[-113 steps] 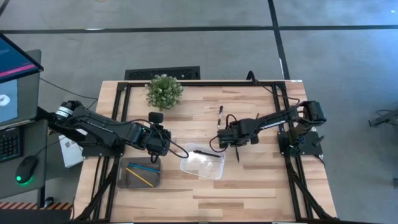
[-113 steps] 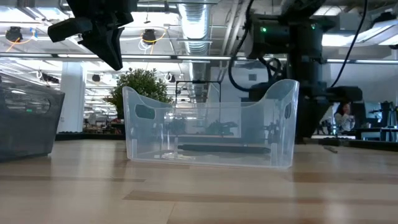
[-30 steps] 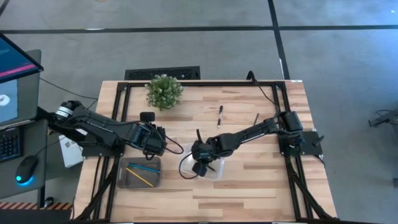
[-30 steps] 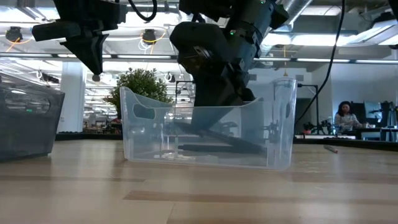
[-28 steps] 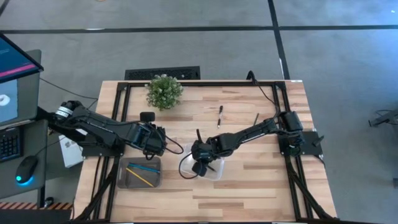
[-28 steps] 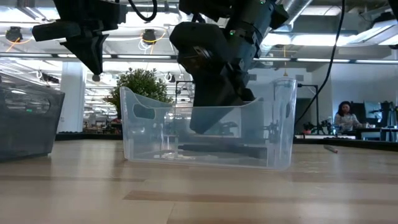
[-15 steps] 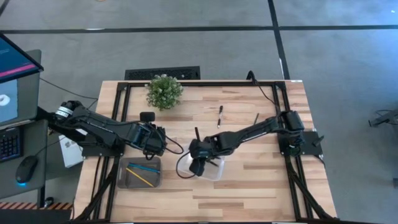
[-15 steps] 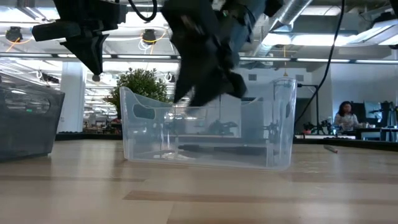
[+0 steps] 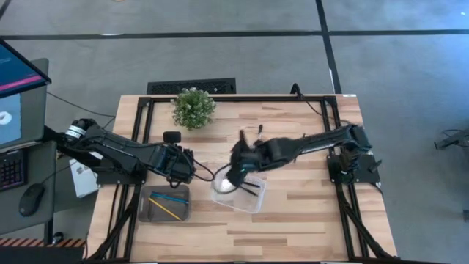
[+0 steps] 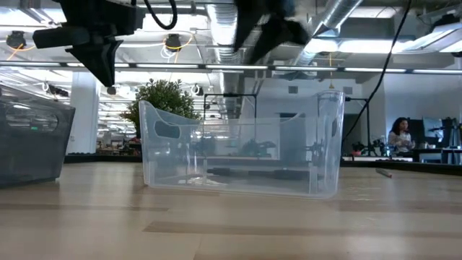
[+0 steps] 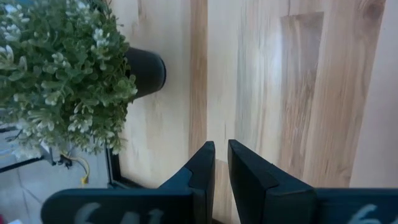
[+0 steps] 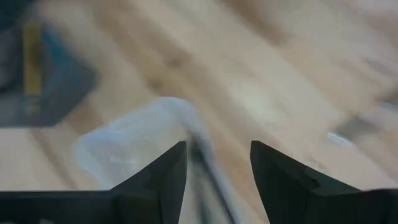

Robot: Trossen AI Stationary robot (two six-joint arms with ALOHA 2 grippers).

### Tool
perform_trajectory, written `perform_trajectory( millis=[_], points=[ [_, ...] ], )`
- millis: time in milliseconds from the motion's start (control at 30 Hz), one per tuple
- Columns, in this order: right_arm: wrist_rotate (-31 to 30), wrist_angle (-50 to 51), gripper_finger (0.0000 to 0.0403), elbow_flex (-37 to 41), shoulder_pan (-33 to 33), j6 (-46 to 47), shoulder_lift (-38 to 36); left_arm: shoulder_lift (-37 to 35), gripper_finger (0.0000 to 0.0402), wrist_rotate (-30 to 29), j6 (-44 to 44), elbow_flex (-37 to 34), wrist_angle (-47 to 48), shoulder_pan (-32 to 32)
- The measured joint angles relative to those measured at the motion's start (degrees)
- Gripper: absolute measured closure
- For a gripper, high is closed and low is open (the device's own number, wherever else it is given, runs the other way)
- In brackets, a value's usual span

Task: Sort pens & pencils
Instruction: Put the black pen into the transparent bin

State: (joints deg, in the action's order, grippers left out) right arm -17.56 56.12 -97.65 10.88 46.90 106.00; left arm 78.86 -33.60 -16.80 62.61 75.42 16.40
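Note:
Two black pens (image 9: 250,188) lie flat on the floor of the clear bin (image 9: 220,196), and show in the low view as pens (image 10: 253,172). Another black pen (image 9: 259,133) lies on the table behind it. A yellow pencil (image 9: 168,211) and a blue pencil (image 9: 168,196) lie in the grey bin (image 9: 146,213). My right gripper (image 12: 217,168) hangs open and bare above the clear bin's far rim. My left gripper (image 11: 221,155) hovers shut and bare over the table left of the clear bin, behind the grey bin.
A potted plant (image 9: 193,108) stands at the far left of the table. A dark metal frame (image 9: 234,97) runs along the table's far edge and sides. Bare wood lies in front of the bins. A person (image 10: 399,137) sits in the room behind.
My right gripper has let go of a black pen inside the clear bin; the pen has dropped from tilted to flat on the bin's floor. The gripper has then risen out of the bin and drawn back a little toward the table's far side.

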Motion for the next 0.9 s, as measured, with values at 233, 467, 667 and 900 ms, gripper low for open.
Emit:
perform_trajectory(
  millis=[233,467,667,900],
  points=[
    [-5.3,9.3,0.0209,0.1,-5.8,10.0,-6.4,0.0,0.0365,-0.2,-0.9,0.0,0.7,0.0],
    [-1.8,14.0,0.0206,0.1,-15.6,11.7,-7.0,0.0,0.0365,-0.3,-1.6,0.0,0.8,0.1],
    [2.0,15.6,0.0209,0.7,-24.2,9.7,-1.1,0.0,0.0365,-0.5,-2.9,0.0,1.7,0.1],
    [5.8,14.4,0.0207,1.6,-29.4,6.8,6.8,-2.0,0.0365,-5.9,-8.1,0.0,5.3,2.2]
  ],
)
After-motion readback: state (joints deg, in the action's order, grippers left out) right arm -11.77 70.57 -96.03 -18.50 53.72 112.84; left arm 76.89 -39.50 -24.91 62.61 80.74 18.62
